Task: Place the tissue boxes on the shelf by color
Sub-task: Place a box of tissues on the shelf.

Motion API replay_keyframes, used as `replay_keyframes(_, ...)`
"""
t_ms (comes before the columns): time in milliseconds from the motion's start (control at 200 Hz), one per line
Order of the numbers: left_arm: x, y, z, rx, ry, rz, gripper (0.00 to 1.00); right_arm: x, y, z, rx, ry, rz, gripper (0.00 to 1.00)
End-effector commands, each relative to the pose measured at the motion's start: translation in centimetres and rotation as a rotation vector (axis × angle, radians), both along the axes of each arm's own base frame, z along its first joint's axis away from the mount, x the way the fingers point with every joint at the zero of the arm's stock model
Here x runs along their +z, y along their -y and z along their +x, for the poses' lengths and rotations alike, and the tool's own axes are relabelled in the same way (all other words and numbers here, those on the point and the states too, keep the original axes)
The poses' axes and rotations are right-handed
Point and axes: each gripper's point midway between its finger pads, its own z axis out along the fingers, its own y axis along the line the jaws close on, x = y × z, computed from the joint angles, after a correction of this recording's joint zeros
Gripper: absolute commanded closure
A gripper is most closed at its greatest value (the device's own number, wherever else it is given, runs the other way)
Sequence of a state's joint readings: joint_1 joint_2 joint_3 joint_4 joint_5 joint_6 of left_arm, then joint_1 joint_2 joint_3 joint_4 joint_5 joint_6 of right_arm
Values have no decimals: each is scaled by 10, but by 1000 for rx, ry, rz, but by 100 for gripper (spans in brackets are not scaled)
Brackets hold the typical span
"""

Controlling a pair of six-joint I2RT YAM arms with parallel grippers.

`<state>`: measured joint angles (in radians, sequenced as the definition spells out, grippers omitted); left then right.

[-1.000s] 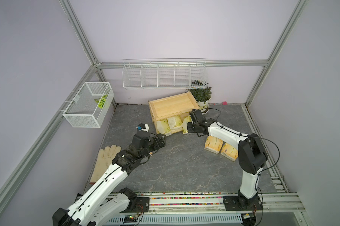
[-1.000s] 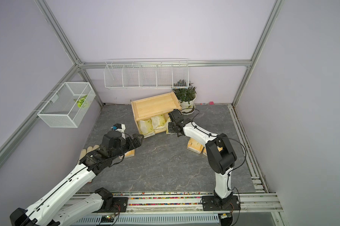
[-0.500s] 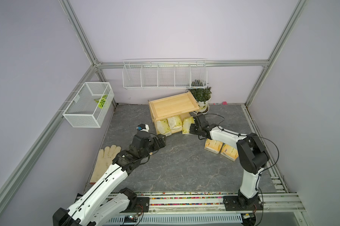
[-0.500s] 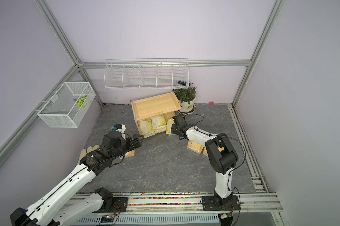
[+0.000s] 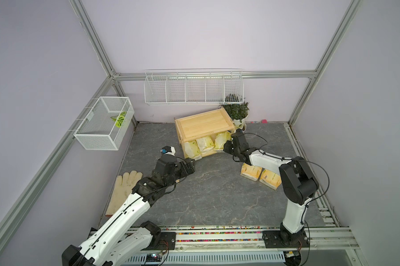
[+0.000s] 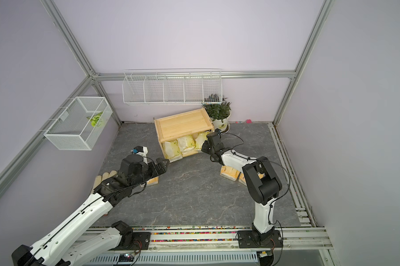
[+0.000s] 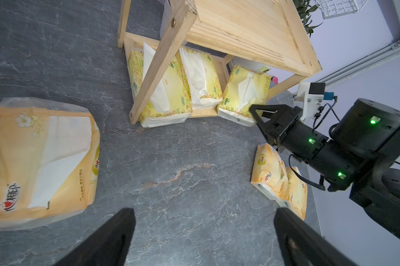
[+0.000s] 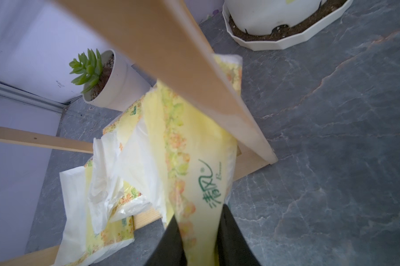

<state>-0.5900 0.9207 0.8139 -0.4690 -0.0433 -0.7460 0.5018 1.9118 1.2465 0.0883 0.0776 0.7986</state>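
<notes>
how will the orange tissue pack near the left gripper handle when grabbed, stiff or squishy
The orange pack likely squashes when pinched: its wrapper looks loose and wrinkled, corners rounded. The plastic film may be slippery. Lying flat and broad on the tabletop, it should slide rather than roll or tip.

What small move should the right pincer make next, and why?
Probably push the lemon-yellow pack slightly deeper onto the shelf's lower tier. The right pincer is shut on its near end, which sticks out past the tier's front edge.
</notes>
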Motion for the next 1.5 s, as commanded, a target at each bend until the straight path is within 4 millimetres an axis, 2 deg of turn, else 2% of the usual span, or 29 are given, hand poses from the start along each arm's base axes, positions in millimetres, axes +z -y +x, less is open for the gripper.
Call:
replay_keyframes(0, 0, 1, -3, -20, 7, -2, 0, -5, -6, 14, -18, 5, 44, 62)
replay_keyframes(145, -1, 0, -5, -21, 6, -2, 0, -12, -6, 12, -13, -15, 40, 45)
replay_keyframes(295, 0, 1, -4, -22, 8, -4, 0, -8, -6, 9, -3, -8, 36, 37)
replay_keyframes(625, 6, 3, -3, -26, 16, -11, 0, 3, 6, -12, 14, -5, 0, 26)
replay_keyframes(840, 10, 3, -1, -24, 25, -13, 0, 20, 19, -29, 26, 15, -25, 22)
replay_keyframes(1005, 19, 3, 0, -24, 39, -17, 0, 43, 47, -36, -29, 28, -7, 22)
replay_keyframes(1130, 29, 2, 1, -26, 60, -6, 0, 61, 80, -27, -48, 32, 116, 21)
replay_keyframes(1205, 34, 1, 2, -24, 68, 5, 0, 69, 91, -17, -24, 25, 236, 21)
replay_keyframes(1325, 38, 2, 5, -26, 78, 19, 0, 75, 86, 3, 96, -42, 407, 22)
replay_keyframes(1495, 36, 5, 9, -31, 64, 28, 0, 53, 69, 33, 167, -169, 513, 24)
